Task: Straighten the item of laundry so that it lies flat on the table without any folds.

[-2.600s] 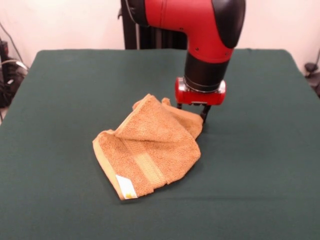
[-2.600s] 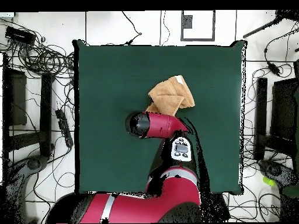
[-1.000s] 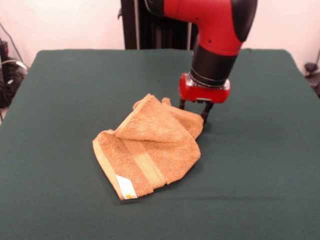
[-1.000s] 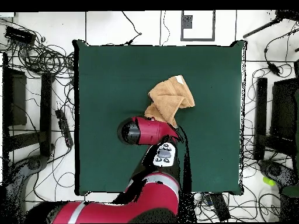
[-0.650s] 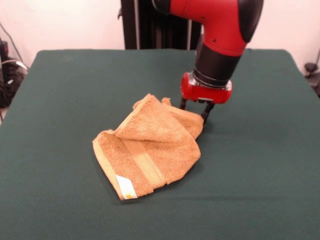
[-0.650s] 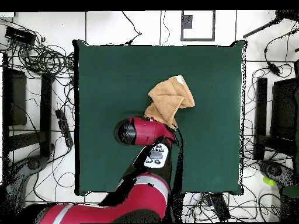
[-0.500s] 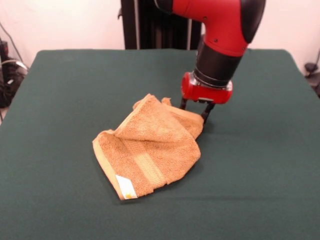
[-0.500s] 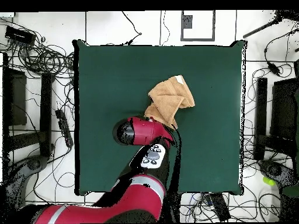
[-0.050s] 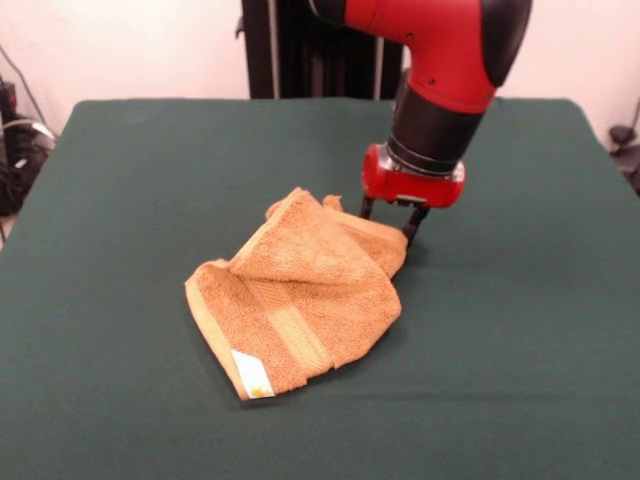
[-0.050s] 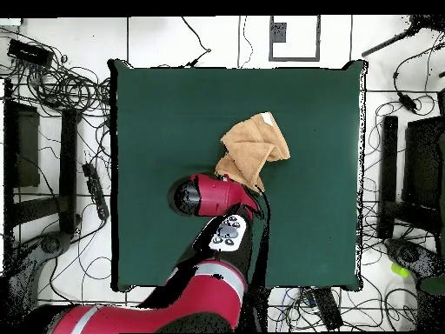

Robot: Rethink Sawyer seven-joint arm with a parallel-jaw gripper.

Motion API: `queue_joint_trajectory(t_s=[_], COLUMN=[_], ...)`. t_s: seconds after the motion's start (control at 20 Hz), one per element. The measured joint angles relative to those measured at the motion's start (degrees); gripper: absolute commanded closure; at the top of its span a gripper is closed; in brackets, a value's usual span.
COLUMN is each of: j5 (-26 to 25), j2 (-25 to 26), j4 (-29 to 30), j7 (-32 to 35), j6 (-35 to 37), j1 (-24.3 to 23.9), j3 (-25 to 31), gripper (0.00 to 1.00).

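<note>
Towel (image 9: 297,300) sits crumpled mid-table (image 9: 520,350), folded over itself w/ label corner toward the cam; my gripper (image 9: 388,223) hangs spread open, astride the far folded corner, nothing held. Risk: I pinch both layers and just drag the whole bundle instead of unfolding it. Nothing else on the felt, only the arm (image 10: 213,196) blocks my overhead look at that corner.
</note>
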Motion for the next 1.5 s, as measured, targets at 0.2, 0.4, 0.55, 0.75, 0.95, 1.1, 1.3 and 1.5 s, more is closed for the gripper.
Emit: queue_joint_trajectory(t_s=[0.2,0.4,0.55,0.75,0.95,1.1,1.3,1.5], j5=[1.2,4.3,6.8,9.8,10.8,10.9,11.4,12.1], j2=[-0.4,-1.0,-1.5,-0.9,1.4,2.0,4.0,6.0], j4=[0.3,1.6,1.7,0.8,-1.9,-3.5,-7.3,-10.9], j7=[0.0,0.2,0.8,2.2,2.5,2.5,2.5,2.5], j6=[1.1,1.1,1.1,0.8,0.0,1.5,6.3,10.7], j1=[-0.7,-1.0,-0.7,-0.7,-1.2,-1.1,-0.1,1.2], j3=[0.5,0.6,0.3,0.2,0.0,-0.5,-2.7,-5.1], gripper=[0.00,0.00,0.00,0.00,0.00,0.00,0.00,0.00])
